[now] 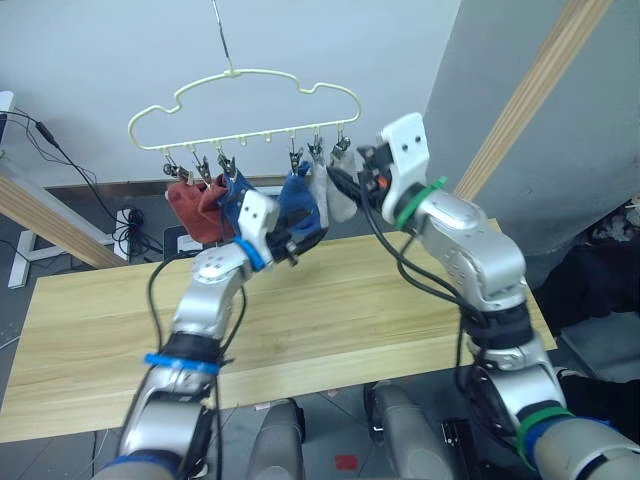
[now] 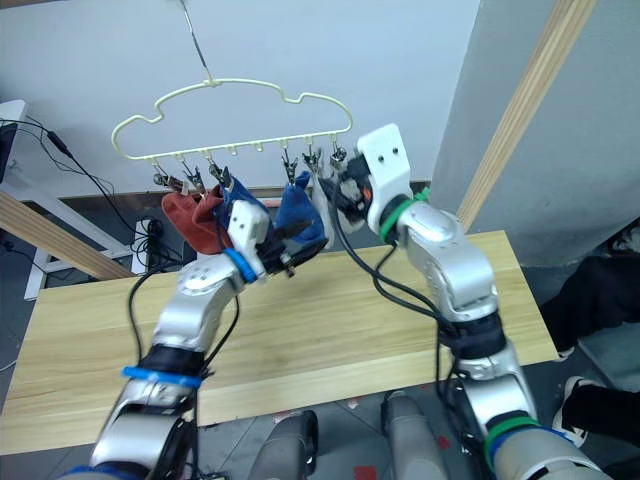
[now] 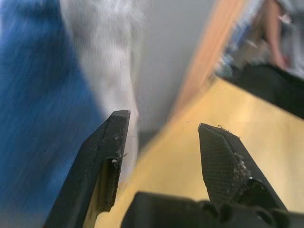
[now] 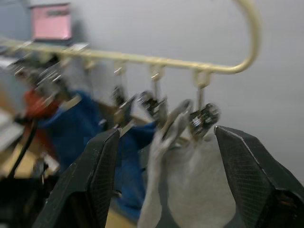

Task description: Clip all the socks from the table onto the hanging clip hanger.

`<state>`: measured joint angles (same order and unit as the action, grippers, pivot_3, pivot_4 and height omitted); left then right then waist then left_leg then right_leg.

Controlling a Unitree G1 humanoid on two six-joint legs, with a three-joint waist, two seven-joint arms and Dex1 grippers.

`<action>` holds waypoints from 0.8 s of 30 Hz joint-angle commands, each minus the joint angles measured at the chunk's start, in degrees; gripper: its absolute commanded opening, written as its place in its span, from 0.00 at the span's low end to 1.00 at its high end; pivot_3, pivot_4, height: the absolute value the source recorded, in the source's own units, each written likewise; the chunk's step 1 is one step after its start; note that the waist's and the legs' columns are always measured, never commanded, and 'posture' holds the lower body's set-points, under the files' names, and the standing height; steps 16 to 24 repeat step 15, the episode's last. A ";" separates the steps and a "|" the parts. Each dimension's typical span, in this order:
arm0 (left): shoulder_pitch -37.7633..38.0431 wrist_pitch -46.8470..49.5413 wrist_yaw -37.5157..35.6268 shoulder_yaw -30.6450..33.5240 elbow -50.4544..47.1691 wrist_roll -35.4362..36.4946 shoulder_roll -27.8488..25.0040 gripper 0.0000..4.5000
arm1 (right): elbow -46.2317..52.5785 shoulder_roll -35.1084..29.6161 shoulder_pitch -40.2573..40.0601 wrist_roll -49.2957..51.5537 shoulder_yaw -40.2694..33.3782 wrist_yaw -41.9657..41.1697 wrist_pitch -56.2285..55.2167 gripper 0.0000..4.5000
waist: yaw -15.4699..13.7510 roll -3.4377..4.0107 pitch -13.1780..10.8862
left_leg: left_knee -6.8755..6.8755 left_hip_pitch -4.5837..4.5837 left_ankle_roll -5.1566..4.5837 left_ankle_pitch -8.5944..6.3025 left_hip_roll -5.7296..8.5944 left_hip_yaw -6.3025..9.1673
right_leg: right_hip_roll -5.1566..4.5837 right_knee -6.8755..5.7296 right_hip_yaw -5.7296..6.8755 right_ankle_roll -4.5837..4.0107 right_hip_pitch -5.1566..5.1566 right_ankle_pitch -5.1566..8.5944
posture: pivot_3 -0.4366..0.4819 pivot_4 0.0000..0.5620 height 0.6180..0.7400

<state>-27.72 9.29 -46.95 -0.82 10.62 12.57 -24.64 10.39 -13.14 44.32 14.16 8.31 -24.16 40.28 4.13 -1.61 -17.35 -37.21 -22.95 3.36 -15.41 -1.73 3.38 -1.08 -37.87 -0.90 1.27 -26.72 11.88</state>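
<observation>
Six socks hung from the clip hanger (image 1: 245,105): two rust red socks (image 1: 195,208) at 9 o'clock along the bar, two blue socks (image 1: 298,200) mid-bar, two grey socks (image 1: 335,195) at 3 o'clock. The table (image 1: 330,310) lay bare. Left gripper (image 3: 164,137) was spread, empty, just beside blue and grey knit. Right gripper (image 4: 166,156) stood partly open near the last clips (image 4: 202,118), grasping nothing. Judgement: clipping looked finished; best to back both arms off slowly without brushing the socks. No containers present.

Upper centre, we see six socks (image 2: 262,215) clipped to the clip hanger (image 2: 232,118) above the tabletop (image 2: 330,320).
</observation>
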 commanded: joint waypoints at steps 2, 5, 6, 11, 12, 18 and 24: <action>11.74 9.66 -1.08 5.05 -17.66 0.86 -11.14 0.58 | 5.60 -6.89 -2.09 0.09 1.07 -7.89 -4.00 0.74 | 0.36 0.01 0.00 | -0.01 0.04 0.00 0.00 -0.02 0.00 | 0.02 -0.02 -0.02 0.01 0.01 0.01 | 0.47 0.49 1.00; 19.29 14.40 0.97 14.58 -24.23 1.66 -17.81 0.58 | 5.49 -11.04 -2.73 0.99 -0.54 -11.76 -6.59 0.74 | 0.23 -0.06 0.00 | -0.04 0.06 0.00 0.00 -0.03 0.06 | 0.02 -0.06 0.03 0.02 0.03 0.02 | 0.51 0.48 1.00; 20.67 15.61 1.20 16.41 -25.32 2.05 -19.24 0.58 | 5.22 -11.92 -2.90 1.30 -0.96 -12.66 -7.36 0.74 | -0.06 -0.05 0.00 | -0.04 0.06 0.00 0.00 -0.05 0.06 | 0.04 -0.06 0.03 0.02 0.03 0.02 | 0.53 0.47 1.00; 22.99 18.58 0.02 27.05 -22.04 4.80 -25.50 0.58 | 3.27 -14.80 -3.09 2.50 -3.75 -16.45 -11.27 0.74 | -1.65 -0.06 0.01 | -0.06 0.11 -0.05 0.06 -0.04 0.08 | 0.06 -0.07 0.06 0.27 0.07 0.17 | 0.56 0.44 1.00; 22.86 18.96 -0.56 28.40 -20.97 5.34 -26.64 0.58 | 2.72 -15.07 -2.99 2.64 -4.33 -16.92 -11.95 0.74 | -1.95 -0.08 0.03 | -0.08 0.11 -0.03 0.07 -0.04 0.07 | 0.06 -0.07 0.05 0.27 0.08 0.17 | 0.56 0.44 1.00; 21.68 18.22 -2.35 29.16 -19.02 6.83 -28.26 0.58 | 1.17 -15.34 -2.59 2.76 -5.08 -18.00 -13.84 0.74 | -2.44 -0.11 0.04 | -0.14 0.08 -0.01 0.08 -0.03 0.05 | 0.05 -0.04 0.05 0.22 0.10 0.13 | 0.58 0.42 1.00; 21.68 18.22 -2.35 29.16 -19.02 6.83 -28.26 0.58 | 1.17 -15.34 -2.59 2.76 -5.08 -18.00 -13.84 0.74 | -2.44 -0.11 0.04 | -0.14 0.08 -0.01 0.08 -0.03 0.05 | 0.05 -0.04 0.05 0.22 0.10 0.13 | 0.58 0.42 1.00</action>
